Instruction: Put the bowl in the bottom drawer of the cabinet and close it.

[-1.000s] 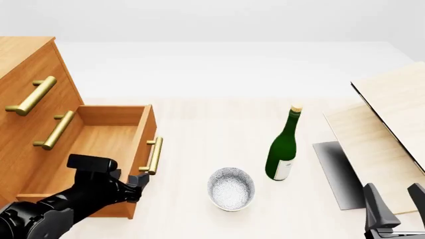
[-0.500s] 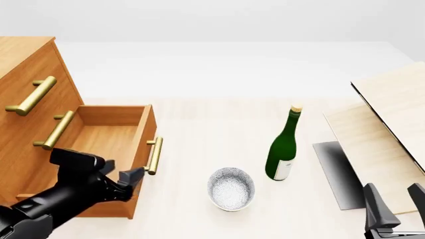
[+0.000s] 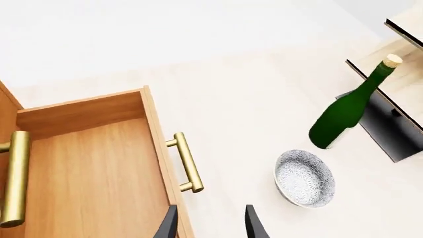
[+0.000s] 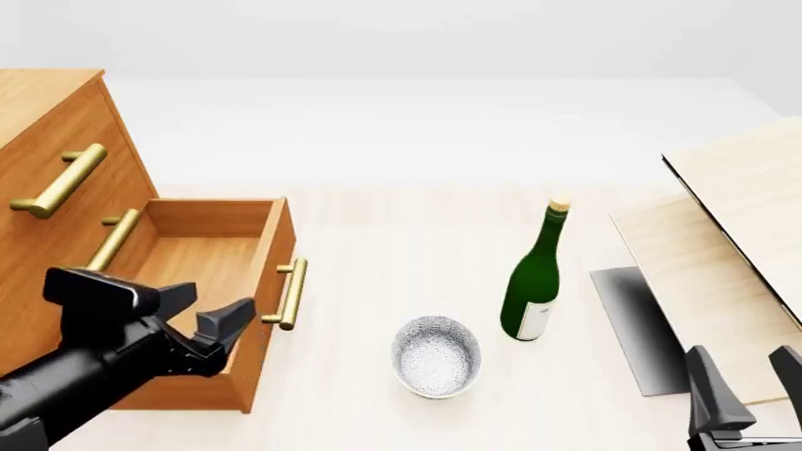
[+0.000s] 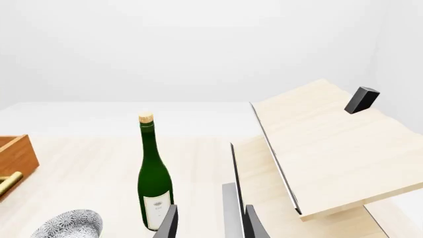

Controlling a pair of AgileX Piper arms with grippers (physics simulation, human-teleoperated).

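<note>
The speckled grey-white bowl [image 4: 435,355] [image 3: 304,178] [image 5: 68,224] sits upright on the table, to the right of the cabinet [image 4: 51,160] and near the front. The bottom drawer [image 4: 201,272] [image 3: 92,178] is pulled out and empty, its brass handle [image 4: 291,293] facing the bowl. My left gripper [image 4: 207,315] [image 3: 210,227] hovers open over the drawer's front right corner, holding nothing. At the front right edge, my right gripper [image 4: 749,385] [image 5: 210,225] is open and empty, well away from the bowl.
A green bottle [image 4: 532,282] [image 5: 154,183] stands just behind and right of the bowl. Pale wooden boards [image 4: 739,216] and a dark slab [image 4: 633,319] fill the right side. The two upper drawers are shut.
My left arm has drawn back to the left and risen, moving away from the drawer's handle. The drawer, bowl and right arm have stayed put.
</note>
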